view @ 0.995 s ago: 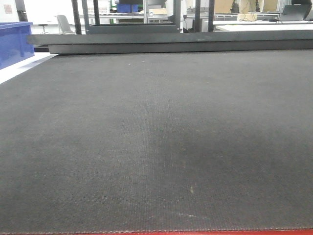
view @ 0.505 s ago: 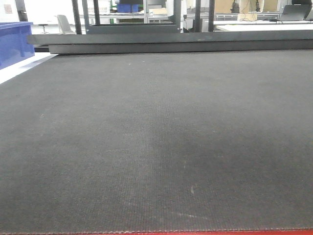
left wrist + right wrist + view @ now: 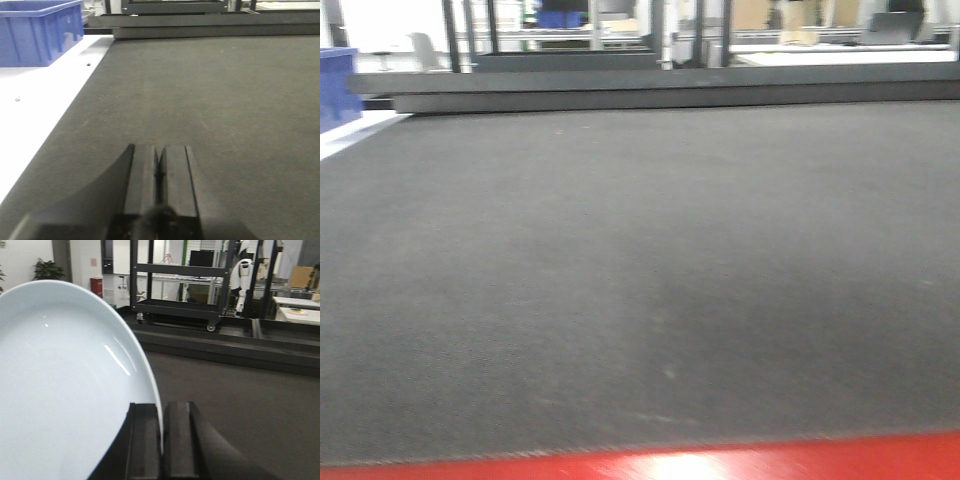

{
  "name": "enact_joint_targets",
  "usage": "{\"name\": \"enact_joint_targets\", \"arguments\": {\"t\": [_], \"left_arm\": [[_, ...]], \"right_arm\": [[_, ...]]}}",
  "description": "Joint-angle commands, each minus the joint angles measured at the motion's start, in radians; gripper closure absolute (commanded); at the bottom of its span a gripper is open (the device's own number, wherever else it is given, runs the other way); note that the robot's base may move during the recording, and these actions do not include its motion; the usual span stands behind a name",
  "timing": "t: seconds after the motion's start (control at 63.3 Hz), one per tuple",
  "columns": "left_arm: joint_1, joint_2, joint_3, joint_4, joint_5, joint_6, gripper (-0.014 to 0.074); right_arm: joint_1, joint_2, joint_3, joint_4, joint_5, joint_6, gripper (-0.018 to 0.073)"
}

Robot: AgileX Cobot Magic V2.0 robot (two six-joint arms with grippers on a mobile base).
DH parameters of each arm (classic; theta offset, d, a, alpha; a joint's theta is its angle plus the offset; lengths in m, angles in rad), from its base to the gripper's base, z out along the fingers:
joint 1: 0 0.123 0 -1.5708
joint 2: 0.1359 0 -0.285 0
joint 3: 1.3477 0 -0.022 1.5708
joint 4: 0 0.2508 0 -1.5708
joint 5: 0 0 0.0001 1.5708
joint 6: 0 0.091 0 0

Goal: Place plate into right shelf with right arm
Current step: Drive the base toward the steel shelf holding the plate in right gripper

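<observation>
Right tool [image 3: 161, 412] clamps the plate [image 3: 65, 390] by its rim, on edge; the plate's left and lower parts are cut off. The dark surface [image 3: 240, 400] lies open ahead to a raised ledge [image 3: 225, 347]. Left tool [image 3: 159, 157]: fingers pressed together, low over the surface. Front view is blurred.

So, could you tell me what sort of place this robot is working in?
Most likely a robotics lab or workshop: a black wheeled rack, what looks like a white humanoid behind it, and a blue bin beside a large grey mat.
</observation>
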Motion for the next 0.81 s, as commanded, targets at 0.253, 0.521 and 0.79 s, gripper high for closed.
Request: {"name": "enact_joint_targets", "arguments": {"t": [0.253,0.521,0.79], "left_arm": [[0.001,-0.011,0.006,-0.006,-0.085,-0.003,0.0643],[0.001,-0.011,0.006,-0.006,-0.085,-0.003,0.0643],[0.001,-0.011,0.006,-0.006,-0.085,-0.003,0.0643]], "right_arm": [[-0.008,0.009,-0.029,-0.019,-0.09,-0.002,0.0531],[-0.008,0.009,-0.029,-0.019,-0.09,-0.002,0.0531],[-0.008,0.009,-0.029,-0.019,-0.09,-0.002,0.0531]]}}
